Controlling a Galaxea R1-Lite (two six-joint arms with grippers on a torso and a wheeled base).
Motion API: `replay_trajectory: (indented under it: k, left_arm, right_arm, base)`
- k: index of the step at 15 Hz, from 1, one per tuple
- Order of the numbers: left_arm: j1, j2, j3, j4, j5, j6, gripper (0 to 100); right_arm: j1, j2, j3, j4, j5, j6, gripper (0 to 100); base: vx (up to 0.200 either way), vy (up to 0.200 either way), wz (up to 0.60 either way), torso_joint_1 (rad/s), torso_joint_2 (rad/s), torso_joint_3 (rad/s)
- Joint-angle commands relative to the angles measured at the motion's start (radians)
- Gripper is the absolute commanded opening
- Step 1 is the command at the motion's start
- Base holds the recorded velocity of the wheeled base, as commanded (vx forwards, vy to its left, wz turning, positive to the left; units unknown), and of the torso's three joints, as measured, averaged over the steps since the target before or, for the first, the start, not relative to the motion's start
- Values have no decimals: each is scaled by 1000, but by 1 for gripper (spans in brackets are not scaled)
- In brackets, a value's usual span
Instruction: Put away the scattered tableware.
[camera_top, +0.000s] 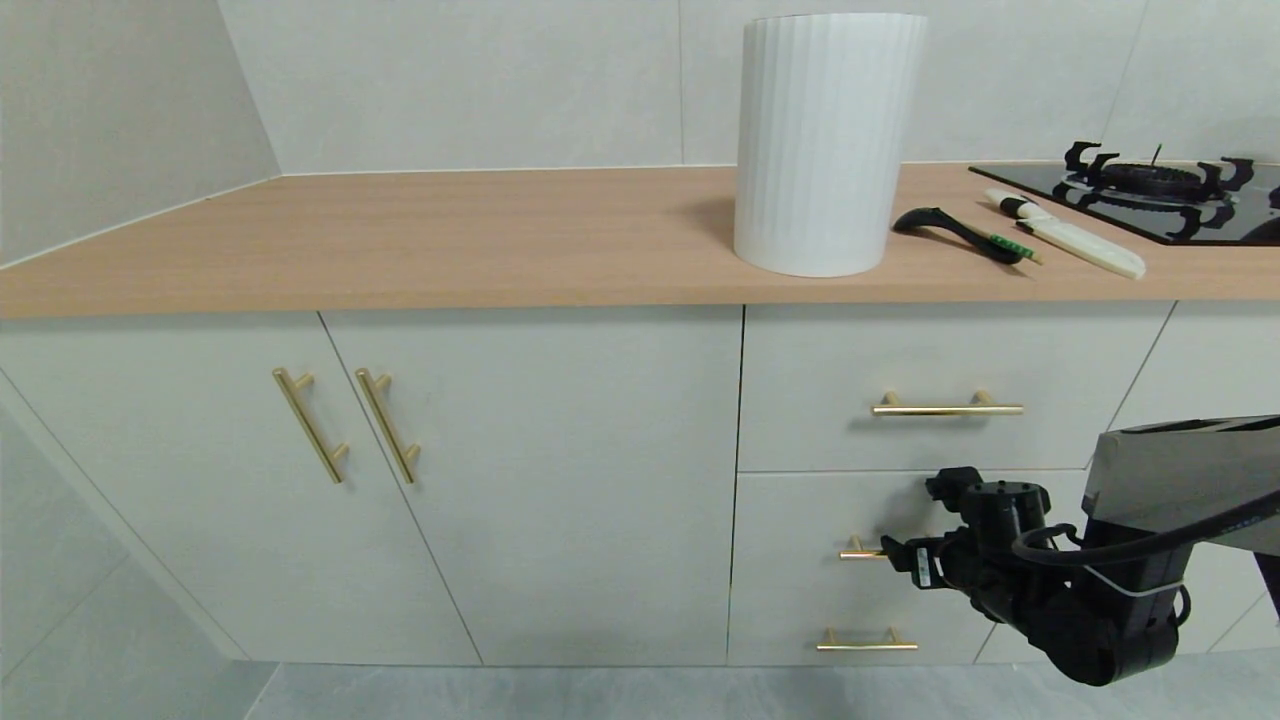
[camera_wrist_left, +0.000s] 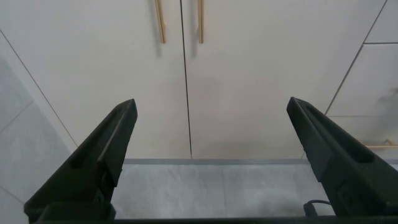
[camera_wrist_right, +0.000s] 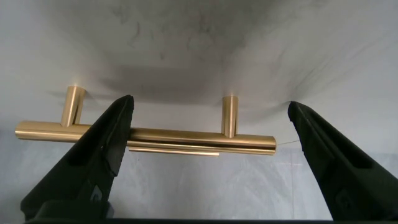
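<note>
On the wooden counter (camera_top: 450, 240) lie a black ladle with a green-tipped handle (camera_top: 955, 232) and a white utensil (camera_top: 1075, 240). Both rest to the right of a tall white ribbed container (camera_top: 825, 140). My right gripper (camera_top: 892, 553) (camera_wrist_right: 209, 109) hangs low in front of the drawers, open, with the middle drawer's brass handle (camera_top: 860, 551) (camera_wrist_right: 186, 134) close ahead of its fingers. Nothing is gripped. Open and holding nothing, my left gripper (camera_wrist_left: 211, 106) faces the lower part of the two cupboard doors (camera_wrist_left: 186, 74), near the floor.
A black gas hob (camera_top: 1150, 195) sits at the counter's far right. Below the counter, two cupboard doors with slanted brass handles (camera_top: 310, 425) stand shut on the left. Three shut drawers are on the right, with the top handle (camera_top: 948, 407) and the bottom handle (camera_top: 866, 644) in sight.
</note>
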Motion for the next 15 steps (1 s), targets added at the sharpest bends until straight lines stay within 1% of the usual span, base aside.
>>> replay_trajectory:
  k: [1, 9, 11, 13, 14, 15]
  left_arm:
    - [0, 1, 0, 0, 1, 0, 100]
    - [0, 1, 0, 0, 1, 0, 100]
    - [0, 1, 0, 0, 1, 0, 100]
    - [0, 1, 0, 0, 1, 0, 100]
    - [0, 1, 0, 0, 1, 0, 100]
    - [0, 1, 0, 0, 1, 0, 100]
  right_arm:
    - [1, 0, 4, 7, 1, -2, 100]
    - [1, -7, 21, 13, 1, -7, 100]
    - [2, -23, 25, 48, 1, -7, 100]
    - [1, -70, 38, 113, 7, -7, 100]
    - [1, -142, 55, 188, 16, -8, 100]
    - [2, -176, 58, 225, 22, -8, 100]
  base:
    - [0, 0, 0, 0, 0, 0]
    - [0, 0, 0, 0, 0, 0]
    - [0, 0, 0, 0, 0, 0]
    - [0, 0, 0, 0, 0, 0]
    - [0, 0, 0, 0, 0, 0]
    - [0, 0, 0, 0, 0, 0]
